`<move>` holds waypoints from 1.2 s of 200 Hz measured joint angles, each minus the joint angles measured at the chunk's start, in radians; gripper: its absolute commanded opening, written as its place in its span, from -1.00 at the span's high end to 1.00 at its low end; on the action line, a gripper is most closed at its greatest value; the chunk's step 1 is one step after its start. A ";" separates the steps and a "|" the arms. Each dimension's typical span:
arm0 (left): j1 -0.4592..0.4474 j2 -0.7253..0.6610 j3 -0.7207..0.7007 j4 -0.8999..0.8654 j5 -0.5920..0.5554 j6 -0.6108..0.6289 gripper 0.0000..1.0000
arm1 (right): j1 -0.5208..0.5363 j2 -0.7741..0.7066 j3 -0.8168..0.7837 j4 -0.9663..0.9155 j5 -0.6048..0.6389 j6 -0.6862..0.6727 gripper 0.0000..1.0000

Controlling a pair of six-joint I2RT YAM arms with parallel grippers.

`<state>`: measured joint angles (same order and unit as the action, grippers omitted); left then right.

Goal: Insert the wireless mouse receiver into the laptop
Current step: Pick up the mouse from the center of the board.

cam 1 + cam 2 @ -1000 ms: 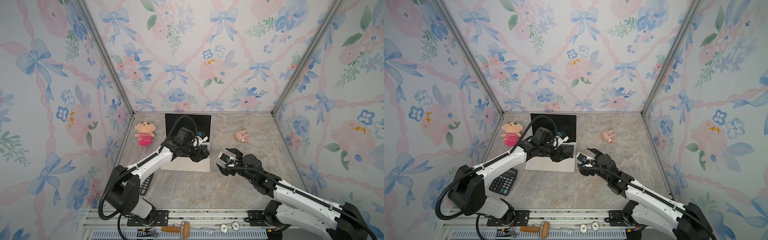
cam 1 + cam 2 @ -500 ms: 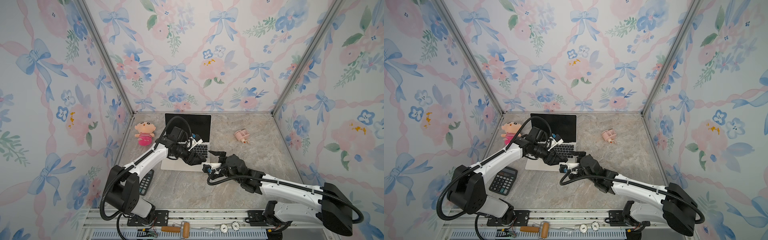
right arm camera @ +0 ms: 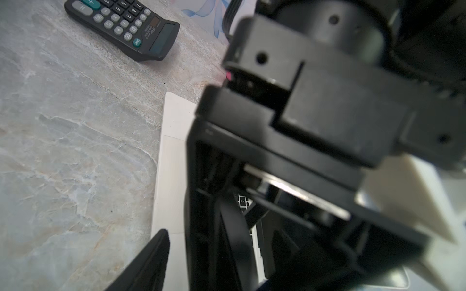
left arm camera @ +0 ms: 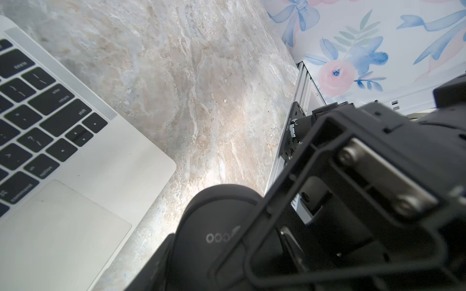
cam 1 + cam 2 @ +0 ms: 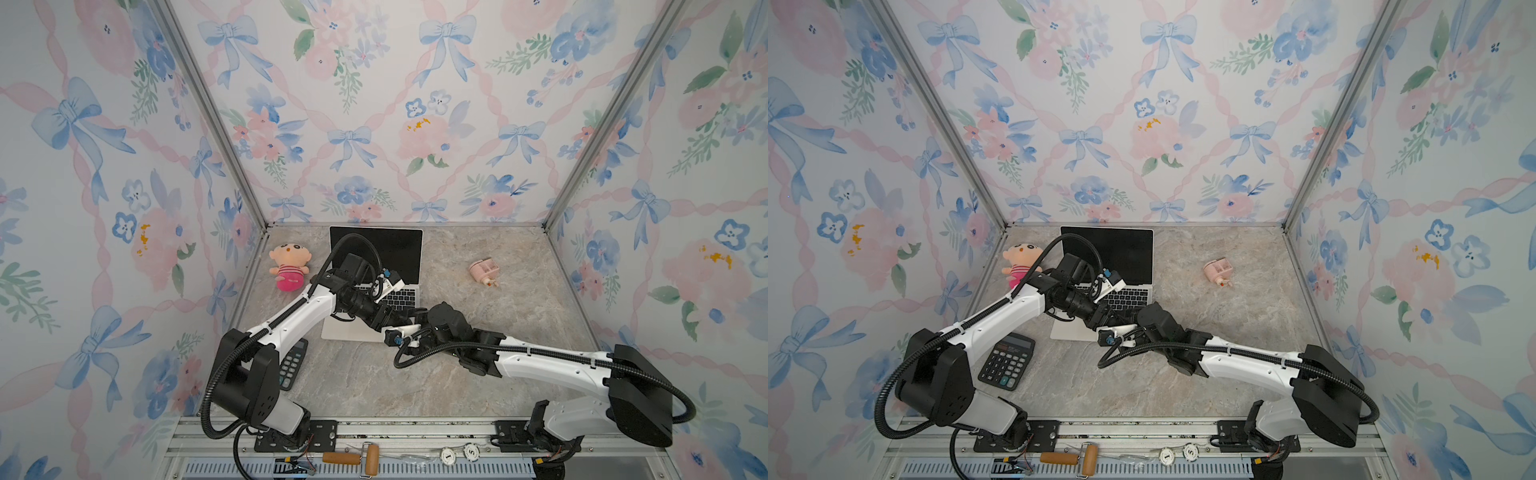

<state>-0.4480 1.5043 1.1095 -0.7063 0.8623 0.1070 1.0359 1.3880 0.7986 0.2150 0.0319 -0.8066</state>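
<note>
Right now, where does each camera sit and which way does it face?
Both top views: high above the robot's base, looking down and back at table, laptop, left arm and right arm.
Left wrist: on the left arm, facing the laptop's front corner, black mouse and right arm's end.
Right wrist: on the right arm, facing calculator, laptop and left arm's end; one own jaw shows.
Both wrist views share the laptop.

Marbled tabletop (image 5: 374, 386) enclosed by floral bow-patterned wallpaper (image 5: 374, 124), plush doll (image 5: 288, 268) in pink stripes laid near the back left corner, small pink toy (image 5: 483, 271) seen well apart at right, black calculator (image 5: 1007, 360) placed at front left
</note>
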 measured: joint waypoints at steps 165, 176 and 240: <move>0.021 -0.001 0.031 -0.105 0.084 0.041 -0.87 | -0.054 0.010 0.019 -0.045 -0.072 -0.009 0.72; 0.026 -0.005 0.045 -0.105 0.087 0.063 -0.96 | -0.056 0.004 0.026 -0.060 -0.089 0.012 0.74; 0.127 -0.206 0.116 0.027 -0.002 0.097 -0.96 | -0.238 -0.066 0.060 -0.209 -0.327 0.219 0.73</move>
<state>-0.3210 1.2987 1.2259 -0.6792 0.8604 0.2035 0.7979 1.3216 0.8589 0.0055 -0.2955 -0.5880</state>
